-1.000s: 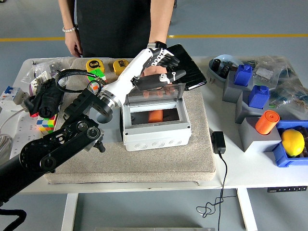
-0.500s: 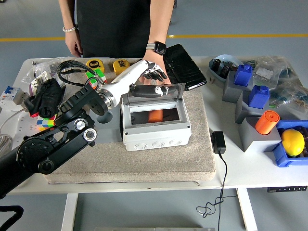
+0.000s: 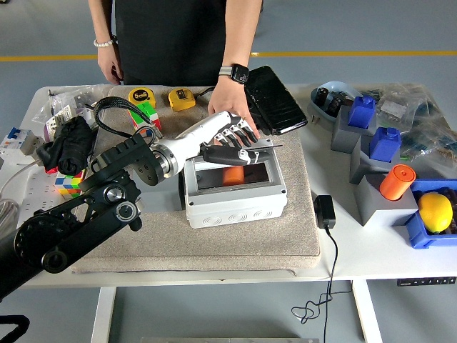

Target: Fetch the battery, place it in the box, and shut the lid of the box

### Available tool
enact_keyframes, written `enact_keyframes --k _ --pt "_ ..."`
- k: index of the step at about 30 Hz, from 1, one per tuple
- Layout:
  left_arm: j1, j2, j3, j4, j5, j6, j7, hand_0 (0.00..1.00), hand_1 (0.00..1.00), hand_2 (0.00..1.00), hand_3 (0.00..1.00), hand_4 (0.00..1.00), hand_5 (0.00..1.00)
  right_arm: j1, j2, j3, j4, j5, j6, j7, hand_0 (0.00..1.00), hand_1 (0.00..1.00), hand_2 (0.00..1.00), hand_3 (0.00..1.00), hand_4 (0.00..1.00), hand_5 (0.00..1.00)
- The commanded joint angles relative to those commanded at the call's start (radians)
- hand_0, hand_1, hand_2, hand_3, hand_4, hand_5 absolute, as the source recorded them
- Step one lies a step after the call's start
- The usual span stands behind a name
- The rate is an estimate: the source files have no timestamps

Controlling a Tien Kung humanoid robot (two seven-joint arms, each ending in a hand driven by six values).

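1. The box point(image 3: 235, 193) is a pale grey, boxy plastic enclosure with round knockout circles moulded on its front wall. It sits on a beige, felt-looking mat point(image 3: 214, 243) on the white desk point(image 3: 371, 250).
2. The lid point(image 3: 239, 158) is a smoky see-through panel, hinged along the far side. The orange battery point(image 3: 233, 175), a rounded cylinder, shows below it, lying inside the box.
3. The left hand point(image 3: 232, 145) has a glossy white forearm shell and black jointed fingers point(image 3: 246, 139), which lie spread flat across the far edge of the lid, pressing on it and not wrapped around anything.
4. A person's hand point(image 3: 230, 100) rests palm-down on the mat just behind the box, with a dark smartwatch on the wrist, right beside a shiny black flat slab point(image 3: 275, 100).
5. Compared with half a second ago, the lid has dropped partway and is still raised at an angle above the opening. A thin dark edge is still visible at its right corner.
6. The left hand has come down and forward with it, and the box looks nudged a touch to the right.
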Motion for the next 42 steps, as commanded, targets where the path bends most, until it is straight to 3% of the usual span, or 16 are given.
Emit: enact_keyframes --k 6,13,16,19,20,21,26,27,29,32,33,37,42 --pt "-0.001 -0.011 0.035 0.037 -0.041 0.017 -0.022 0.313 0.554 0.567 0.570 0.962 0.593 0.001 0.000 0.001 0.001 0.000 0.000 0.000 0.727 0.695 0.690 0.705 0.998 0.575" --pt "0.009 -0.006 0.010 0.011 -0.064 0.065 -0.069 0.316 0.555 0.567 0.575 0.954 0.606 0.000 0.001 0.004 0.003 -0.002 0.000 0.000 0.727 0.695 0.690 0.706 0.998 0.575" --pt "0.026 -0.002 -0.027 -0.005 -0.116 0.135 -0.136 0.334 0.564 0.573 0.576 0.950 0.605 0.001 0.002 0.002 0.003 -0.001 0.000 0.000 0.726 0.695 0.689 0.705 0.998 0.576" --pt "0.050 0.004 -0.085 0.000 -0.220 0.219 -0.243 0.334 0.564 0.573 0.576 0.950 0.605 0.002 0.003 -0.001 0.001 0.001 0.000 0.000 0.726 0.695 0.689 0.705 0.998 0.576" --pt "0.057 0.006 -0.100 0.005 -0.256 0.234 -0.275 0.334 0.564 0.573 0.576 0.950 0.605 0.003 0.003 -0.002 0.001 0.001 0.000 0.000 0.726 0.695 0.689 0.705 0.998 0.576" --pt "0.064 0.009 -0.119 0.011 -0.300 0.249 -0.310 0.463 0.602 0.583 0.582 0.950 0.597 0.003 0.004 -0.002 0.001 0.002 0.000 0.000 0.726 0.695 0.689 0.705 0.998 0.575" --pt "0.109 0.030 -0.246 0.072 -0.503 0.276 -0.436 0.463 0.602 0.583 0.582 0.950 0.597 0.005 0.006 -0.009 -0.008 0.010 0.001 -0.002 0.726 0.695 0.689 0.705 0.998 0.575" --pt "0.118 0.033 -0.271 0.084 -0.548 0.272 -0.442 0.530 0.616 0.590 0.586 0.952 0.596 0.006 0.006 -0.011 -0.010 0.012 0.001 -0.003 0.727 0.695 0.689 0.705 0.998 0.577" --pt "0.138 0.041 -0.316 0.098 -0.618 0.261 -0.441 0.530 0.616 0.590 0.586 0.952 0.596 0.007 0.006 -0.014 -0.014 0.015 0.002 -0.006 0.727 0.695 0.689 0.705 0.998 0.577" --pt "0.163 0.049 -0.371 0.114 -0.614 0.239 -0.427 0.530 0.616 0.590 0.586 0.952 0.596 0.008 0.006 -0.017 -0.018 0.019 0.003 -0.008 0.727 0.695 0.689 0.705 0.998 0.577" --pt "0.175 0.052 -0.390 0.131 -0.587 0.224 -0.412 0.453 0.584 0.572 0.566 0.949 0.591 0.010 0.006 -0.021 -0.021 0.023 0.004 -0.010 0.728 0.695 0.690 0.705 0.998 0.577" --pt "0.208 0.070 -0.416 0.160 -0.566 0.221 -0.405 0.453 0.584 0.572 0.566 0.949 0.591 0.020 0.005 -0.022 -0.026 0.030 0.004 -0.012 0.728 0.695 0.690 0.705 0.998 0.577" --pt "0.240 0.088 -0.466 0.151 -0.563 0.220 -0.403 0.436 0.579 0.569 0.566 0.949 0.592 0.031 0.002 -0.017 -0.025 0.027 0.002 -0.013 0.728 0.695 0.691 0.704 0.998 0.577"
